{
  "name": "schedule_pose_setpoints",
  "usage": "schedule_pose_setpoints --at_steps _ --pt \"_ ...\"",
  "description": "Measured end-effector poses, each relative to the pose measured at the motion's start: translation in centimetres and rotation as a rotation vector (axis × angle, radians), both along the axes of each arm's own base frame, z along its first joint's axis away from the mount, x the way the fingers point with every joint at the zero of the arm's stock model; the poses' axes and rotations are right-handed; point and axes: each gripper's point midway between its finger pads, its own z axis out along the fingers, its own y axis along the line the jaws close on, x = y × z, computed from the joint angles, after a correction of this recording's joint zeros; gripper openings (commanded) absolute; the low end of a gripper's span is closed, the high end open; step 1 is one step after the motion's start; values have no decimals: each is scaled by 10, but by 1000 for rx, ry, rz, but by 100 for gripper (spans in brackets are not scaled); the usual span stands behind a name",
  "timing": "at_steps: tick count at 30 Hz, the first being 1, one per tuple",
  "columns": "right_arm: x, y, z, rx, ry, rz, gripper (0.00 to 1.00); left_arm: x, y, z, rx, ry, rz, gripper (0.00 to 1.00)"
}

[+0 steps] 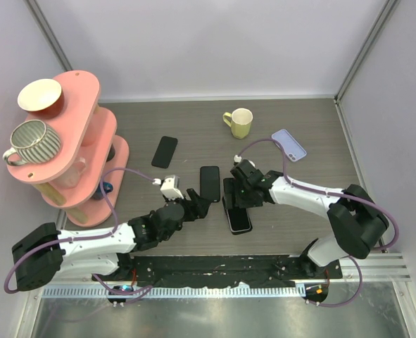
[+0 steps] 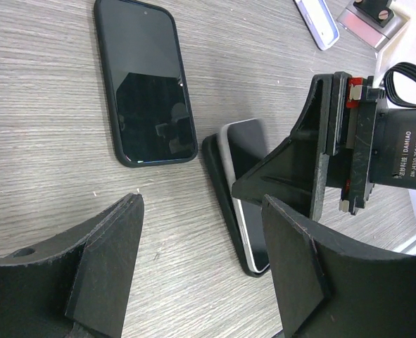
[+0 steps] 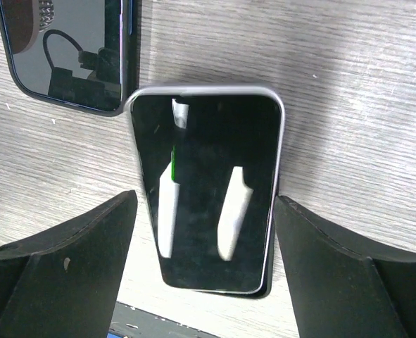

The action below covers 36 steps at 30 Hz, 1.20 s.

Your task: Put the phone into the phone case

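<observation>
Soft, even light from overhead leaves faint shadows on the table (image 1: 193,134), and the phone (image 3: 208,141) screen throws back pale streaks toward six o'clock.

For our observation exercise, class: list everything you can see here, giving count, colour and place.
silver-edged phone: one, black screen, lying on the black case
black phone case: one, under that phone, table centre
cased phone: one, black, left of that pair
bare phone: one, black, further back and left
lavender phone case: one, back right
yellow mug: one, back centre
pink rack: one, far left
striped mug: one, grey and white, on the rack
brown cup: one, cream inside, on the rack
table: one, grey wood
left arm: one, white and black, jaws open
right arm: one, same colours, jaws open astride the silver-edged phone
</observation>
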Motion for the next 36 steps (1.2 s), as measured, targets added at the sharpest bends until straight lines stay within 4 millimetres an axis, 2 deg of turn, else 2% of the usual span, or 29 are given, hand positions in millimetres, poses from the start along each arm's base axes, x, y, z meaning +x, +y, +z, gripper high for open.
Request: schedule_pose_setpoints --at_steps 12,17,21,24,30,34,36 --pt "-3 2 2 -16 -15 34 86 0 0 0 1 0 0 72" --pt "2 -5 20 -38 -59 42 87 0 0 -3 9 5 -1 69" --pt "7 -13 28 -41 -78 40 82 -2 -3 -9 24 22 -13 66" --pt "4 -20 22 -49 -62 39 78 -4 -9 -13 30 43 -37 65" --pt "-21 -36 -2 -45 19 61 72 -6 -22 -11 10 69 -69 61" --pt "-31 -39 -14 -25 46 69 60 -7 -23 -10 6 72 -73 59" --pt "-32 -35 -13 23 35 76 54 -7 -23 -10 4 73 -72 57"
